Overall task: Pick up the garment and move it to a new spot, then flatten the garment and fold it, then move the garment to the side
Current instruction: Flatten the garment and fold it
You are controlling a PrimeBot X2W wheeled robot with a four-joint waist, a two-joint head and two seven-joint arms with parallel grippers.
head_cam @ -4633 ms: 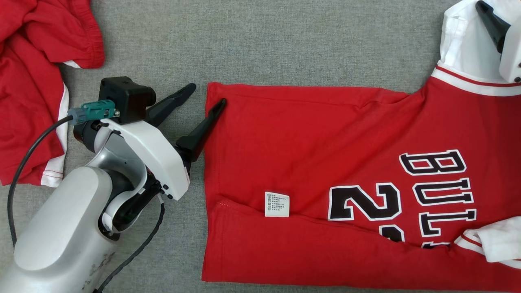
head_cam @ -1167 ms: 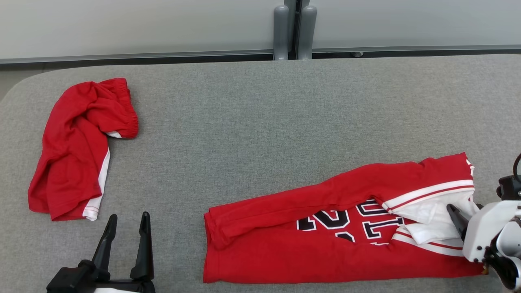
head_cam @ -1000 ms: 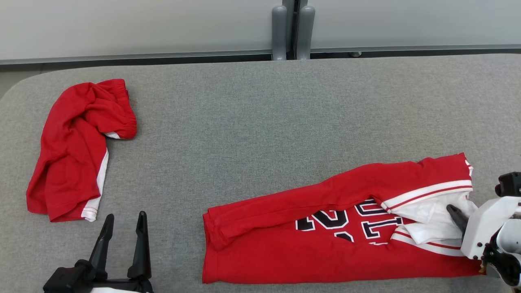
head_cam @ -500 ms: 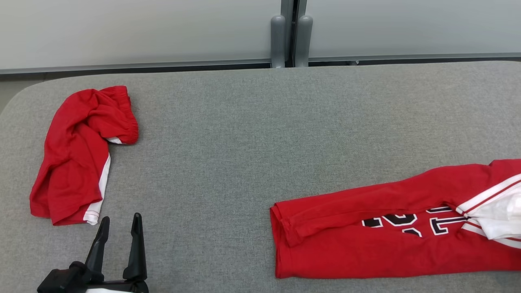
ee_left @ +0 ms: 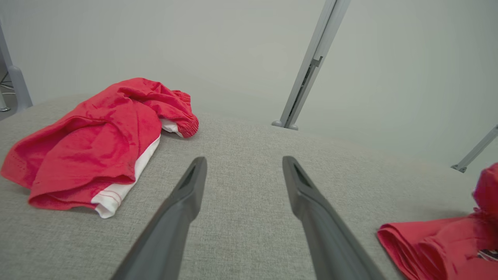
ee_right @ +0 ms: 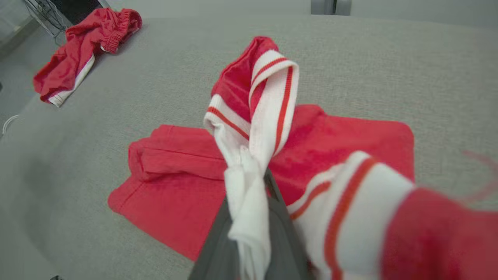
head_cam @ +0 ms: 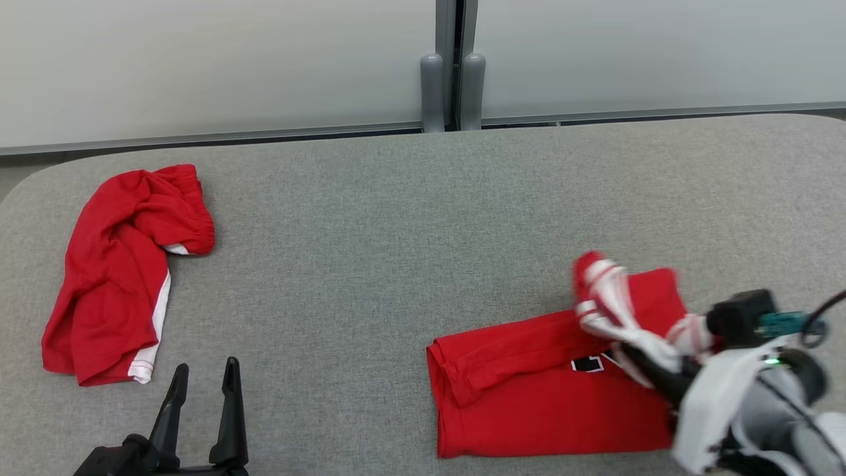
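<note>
The red jersey (head_cam: 542, 390) lies as a long folded strip on the grey table at the lower right. Its white-and-red trimmed end (head_cam: 605, 297) is raised and doubled back over the strip. My right gripper (head_cam: 628, 354) is shut on that white fabric; in the right wrist view the cloth (ee_right: 249, 186) bunches between the closed fingers (ee_right: 280, 233), above the red body (ee_right: 183, 186). My left gripper (head_cam: 201, 377) stands open at the lower left, holding nothing. Its fingers (ee_left: 183, 206) point across bare table, with the jersey's edge (ee_left: 435, 245) far right.
Crumpled red shorts (head_cam: 119, 264) with white trim lie at the table's left end, also seen from the wrists (ee_left: 97, 136) (ee_right: 78, 50). A wall with a grey post (head_cam: 449, 86) runs behind the table's far edge (head_cam: 595, 122). Open grey padding (head_cam: 370, 251) spans the middle.
My right gripper has lifted the jersey's trimmed end and carried it left over the strip, which now looks shorter. The head camera has shifted. The left gripper stays open.
</note>
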